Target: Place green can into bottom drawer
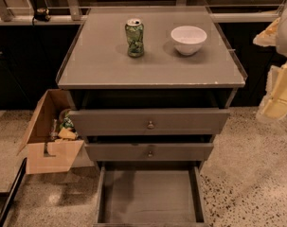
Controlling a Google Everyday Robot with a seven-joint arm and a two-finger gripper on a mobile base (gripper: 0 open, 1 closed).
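Note:
The green can (134, 38) stands upright on the grey cabinet top (110, 65), left of centre, with its silver top and pull tab showing. The bottom drawer (147, 195) is pulled out at the foot of the cabinet, and its flat grey floor is bare. My gripper (278, 96) shows only as blurred cream and white parts at the right edge of the view. It is well to the right of the can, beside the cabinet, and holds nothing that I can see.
A white bowl (188, 39) sits on the cabinet top to the right of the can. Two knobbed drawers (150, 123) above the bottom one are pushed in. An open cardboard box (48, 143) with clutter stands on the speckled floor left of the cabinet.

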